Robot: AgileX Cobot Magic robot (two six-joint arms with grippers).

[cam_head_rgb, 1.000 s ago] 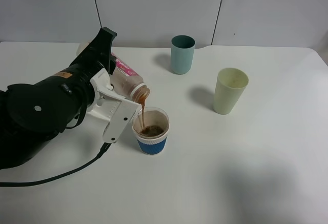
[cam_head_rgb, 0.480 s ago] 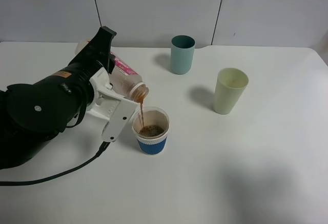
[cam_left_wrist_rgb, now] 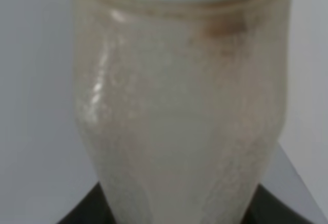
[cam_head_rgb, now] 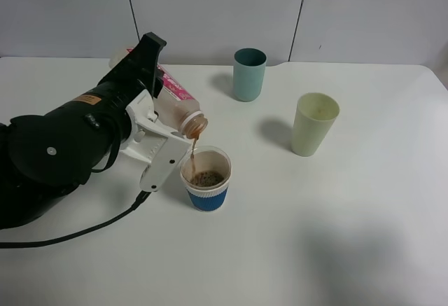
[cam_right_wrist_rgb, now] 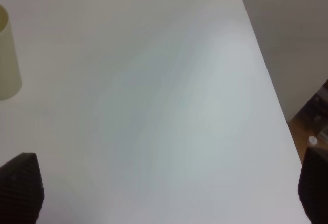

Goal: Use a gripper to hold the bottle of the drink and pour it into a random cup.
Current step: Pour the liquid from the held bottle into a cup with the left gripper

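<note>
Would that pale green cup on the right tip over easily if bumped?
The pale green tumbler tapers to a base narrower than its rim, so a high bump could topple it. It looks thin-walled, so likely light; on the smooth table a low push may slide it.

White table (cam_head_rgb: 350, 236) w/ soft shadows, backed by pale grey panel wall (cam_head_rgb: 210, 12) w/ dark vert. seams (cam_head_rgb: 131, 5).

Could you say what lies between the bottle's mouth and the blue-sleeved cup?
A thin stream of drink, bottle to cup, shown in the exterior high view.
</note>
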